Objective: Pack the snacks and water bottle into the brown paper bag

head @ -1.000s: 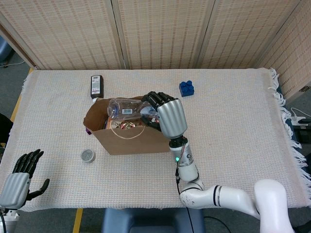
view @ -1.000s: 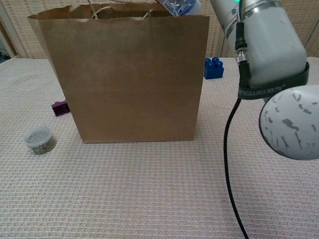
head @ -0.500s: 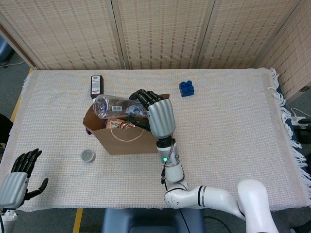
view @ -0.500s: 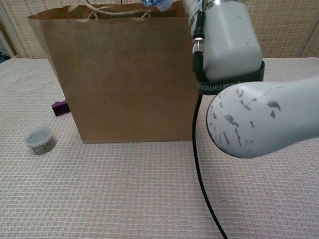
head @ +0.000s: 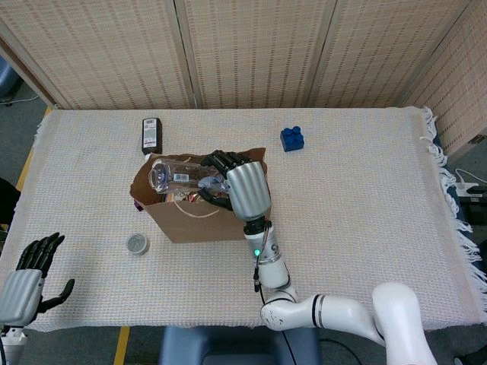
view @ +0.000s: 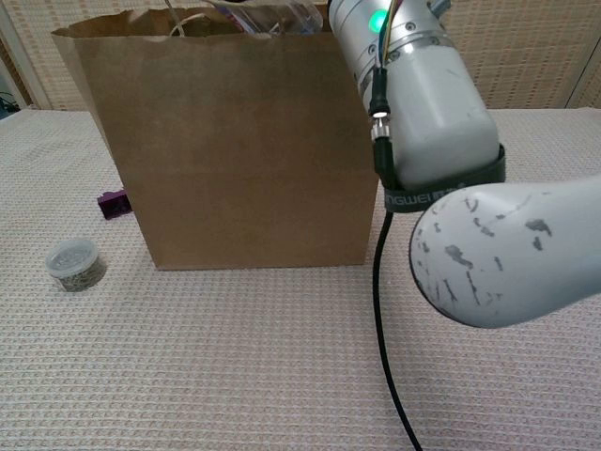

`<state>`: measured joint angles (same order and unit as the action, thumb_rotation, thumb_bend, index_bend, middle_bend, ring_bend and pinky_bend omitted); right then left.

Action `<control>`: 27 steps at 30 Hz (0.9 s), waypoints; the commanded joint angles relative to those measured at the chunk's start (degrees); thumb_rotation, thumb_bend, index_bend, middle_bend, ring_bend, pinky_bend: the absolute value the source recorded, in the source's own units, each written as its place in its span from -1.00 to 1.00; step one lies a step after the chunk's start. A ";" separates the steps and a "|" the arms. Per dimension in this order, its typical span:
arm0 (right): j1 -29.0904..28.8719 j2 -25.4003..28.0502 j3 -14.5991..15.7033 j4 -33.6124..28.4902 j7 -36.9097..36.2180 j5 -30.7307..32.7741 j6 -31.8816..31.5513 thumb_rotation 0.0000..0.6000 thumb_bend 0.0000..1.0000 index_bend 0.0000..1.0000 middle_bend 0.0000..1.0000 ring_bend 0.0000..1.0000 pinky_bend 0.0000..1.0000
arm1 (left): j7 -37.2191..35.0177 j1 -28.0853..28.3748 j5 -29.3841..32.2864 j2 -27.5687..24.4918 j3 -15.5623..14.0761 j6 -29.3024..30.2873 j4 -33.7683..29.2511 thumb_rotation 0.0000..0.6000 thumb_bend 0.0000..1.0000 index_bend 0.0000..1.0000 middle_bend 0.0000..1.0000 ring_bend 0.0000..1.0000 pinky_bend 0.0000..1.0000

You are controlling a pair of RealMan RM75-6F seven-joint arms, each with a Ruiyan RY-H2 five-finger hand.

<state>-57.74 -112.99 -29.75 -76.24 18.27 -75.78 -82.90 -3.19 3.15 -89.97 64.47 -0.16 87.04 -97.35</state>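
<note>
Over the last second the right hand (head: 245, 190) carries the water bottle (head: 179, 176) leftward and lower, so it now lies across the mouth of the brown paper bag (head: 199, 220), probably partly inside. Packing the bottle looks nearly done; only release seems left. Its fingers (head: 217, 161) curl around the bottle, forearm angled up towards the bag's mouth. The left hand (head: 27, 277) hovers over the worktop's front left corner, fingers spread, holding nothing.
</note>
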 commanded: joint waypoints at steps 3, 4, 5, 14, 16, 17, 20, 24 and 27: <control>1.54 2.44 0.04 -4.54 1.96 1.85 1.37 1.00 -0.62 -0.98 -0.57 -0.69 -0.54 | 0.26 -0.01 0.00 0.11 0.01 0.03 0.00 1.00 -0.27 -1.00 -1.00 -1.00 -0.94; 1.69 2.68 -0.18 -5.03 2.18 2.01 1.24 1.00 -0.63 -1.00 -0.62 -0.73 -0.58 | 0.28 -0.02 0.00 0.11 0.01 0.05 -0.02 1.00 -0.27 -1.00 -1.00 -1.00 -0.94; 1.92 3.06 -0.46 -5.70 2.47 2.22 1.08 1.00 -0.63 -1.00 -0.64 -0.74 -0.60 | 0.35 -0.04 0.00 0.11 0.03 0.10 -0.02 1.00 -0.27 -1.00 -1.00 -1.00 -0.94; 5.05 7.67 -0.36 -10.96 3.22 3.21 0.78 1.00 -0.64 -1.00 -0.66 -0.75 -0.61 | 1.09 -0.18 -0.42 0.24 -0.10 0.43 -0.23 1.00 -0.27 -1.00 -1.00 -1.00 -0.94; 6.11 8.92 0.13 -12.26 2.36 2.95 0.66 1.00 -0.64 -1.00 -0.66 -0.75 -0.61 | 1.39 -0.22 -0.54 0.32 -0.16 0.50 -0.22 1.00 -0.27 -1.00 -1.00 -1.00 -0.94; 6.56 9.52 0.38 -12.85 2.04 2.76 0.61 1.00 -0.64 -1.00 -0.66 -0.75 -0.61 | 1.48 -0.23 -0.54 0.34 -0.18 0.48 -0.22 1.00 -0.27 -1.00 -1.00 -1.00 -0.94; 9.03 12.89 1.76 -15.52 0.57 1.32 0.07 1.00 -0.64 -1.00 -0.66 -0.75 -0.61 | 1.61 -0.27 -0.48 0.40 -0.18 0.51 -0.10 1.00 -0.27 -1.00 -1.00 -1.00 -0.94; 13.67 19.31 4.57 -20.27 -1.97 -1.54 -1.10 1.00 -0.64 -1.00 -0.66 -0.75 -0.61 | 1.70 -0.26 -0.12 0.49 -0.13 0.28 0.09 1.00 -0.27 -1.00 -1.00 -1.00 -0.94; 18.89 25.77 7.67 -24.29 -4.84 -4.03 -2.96 1.00 -0.64 -1.00 -0.66 -0.75 -0.61 | 1.87 -0.26 0.03 0.57 -0.06 0.25 0.13 1.00 -0.27 -1.00 -1.00 -1.00 -0.94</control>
<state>-43.25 -92.27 -25.07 -96.82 16.13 -77.26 -84.16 -1.31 2.89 -89.95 65.04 -0.22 87.28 -97.22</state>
